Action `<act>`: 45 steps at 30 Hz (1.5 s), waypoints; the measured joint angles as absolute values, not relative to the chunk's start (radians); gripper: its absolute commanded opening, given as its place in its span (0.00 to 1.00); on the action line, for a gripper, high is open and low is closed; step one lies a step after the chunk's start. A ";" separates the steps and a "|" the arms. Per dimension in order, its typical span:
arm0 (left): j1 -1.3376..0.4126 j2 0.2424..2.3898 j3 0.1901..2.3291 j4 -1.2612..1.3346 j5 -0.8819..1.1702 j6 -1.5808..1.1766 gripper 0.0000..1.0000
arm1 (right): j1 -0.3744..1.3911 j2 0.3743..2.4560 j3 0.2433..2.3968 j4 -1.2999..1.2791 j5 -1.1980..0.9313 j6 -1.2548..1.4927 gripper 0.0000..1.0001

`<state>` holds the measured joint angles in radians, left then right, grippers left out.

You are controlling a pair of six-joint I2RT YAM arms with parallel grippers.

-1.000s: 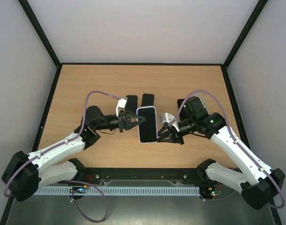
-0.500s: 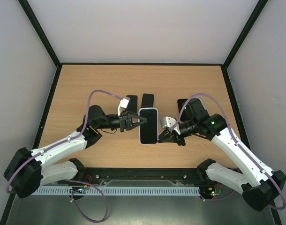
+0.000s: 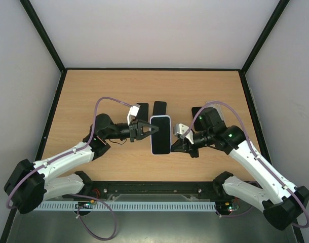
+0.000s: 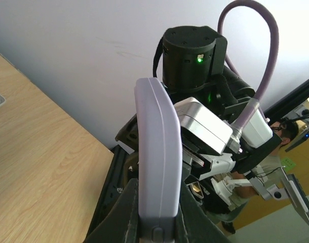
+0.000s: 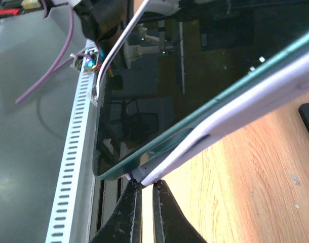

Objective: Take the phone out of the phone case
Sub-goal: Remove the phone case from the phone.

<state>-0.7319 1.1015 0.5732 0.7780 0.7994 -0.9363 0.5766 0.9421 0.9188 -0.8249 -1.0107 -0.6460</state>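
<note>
My left gripper (image 3: pixel 152 129) is pressed onto the left long edge of the phone case (image 3: pixel 160 151). In the left wrist view the two fingers (image 4: pixel 128 212) stand on both sides of the lavender shell, and it rises edge-on between them. My right gripper (image 3: pixel 171 144) is at the opposite long edge, toward the near corner. In the right wrist view its two fingers (image 5: pixel 130 207) are almost together, and the thin pale rim of the case comes down into the narrow slit between the tips. So both grippers pinch the same one case, one from each side.

The phone (image 3: pixel 160 132) is inside the case. From above I see its black glass face with the lavender rim all around it. In the right wrist view the dark glass reflects the room, and at the near corner its greenish edge seems to stand a little apart from the pale rim. I cannot tell if this corner is really out of the shell. The case with the phone is held above the table (image 3: pixel 93 86), between the two arms, about in the middle of the wooden surface.

Further out I count three other black phones lying flat on the table. One (image 3: pixel 142 108) is behind the left gripper, one (image 3: pixel 159 107) is just beyond the far end of the case, and one (image 3: pixel 195 111) is partly hidden by the right arm.
</note>
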 measured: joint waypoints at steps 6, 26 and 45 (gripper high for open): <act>-0.725 1.102 0.573 0.791 0.762 -0.936 0.03 | 0.576 0.918 0.899 -0.736 -0.961 -0.442 0.11; -0.727 1.121 0.577 0.934 0.731 -0.926 0.03 | 0.492 0.942 0.913 -0.540 -1.075 0.041 0.61; -0.757 1.310 0.567 1.258 0.698 -1.023 0.02 | 0.458 0.938 0.914 -0.458 -1.198 0.207 0.24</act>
